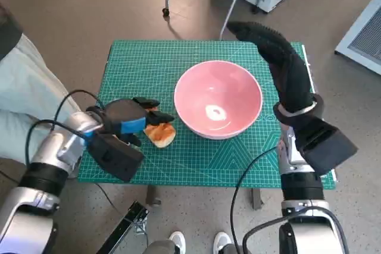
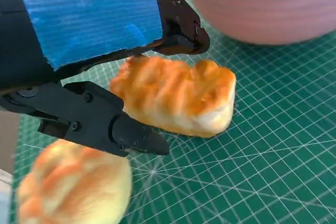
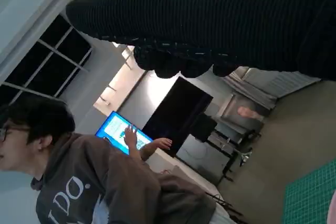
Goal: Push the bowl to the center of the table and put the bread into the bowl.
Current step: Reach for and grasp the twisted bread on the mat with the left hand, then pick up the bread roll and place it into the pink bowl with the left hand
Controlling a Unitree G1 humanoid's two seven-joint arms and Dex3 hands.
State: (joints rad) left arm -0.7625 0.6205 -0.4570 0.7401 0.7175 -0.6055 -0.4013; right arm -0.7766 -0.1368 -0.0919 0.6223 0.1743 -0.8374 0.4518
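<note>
left fingers [image 2: 131, 137]: apart, straddling bread [image 2: 178, 95], one each side; firm grip or only touching, cannot tell
second bread [image 2: 71, 184]: blurred, cut off at the frame edge
left hand [image 1: 128, 117]: low over mat [image 1: 155, 63], covers most of the bread in head view
bowl [image 1: 218, 98]: pink, mid-mat, just beside bread
right hand [image 1: 280, 57]: raised by the bowl's right, fingers bent, holding nothing
person [image 3: 79, 182]: partly cut off

left hand [image 1: 128, 117] perhaps hides bread [image 1: 161, 134] partly.
</note>
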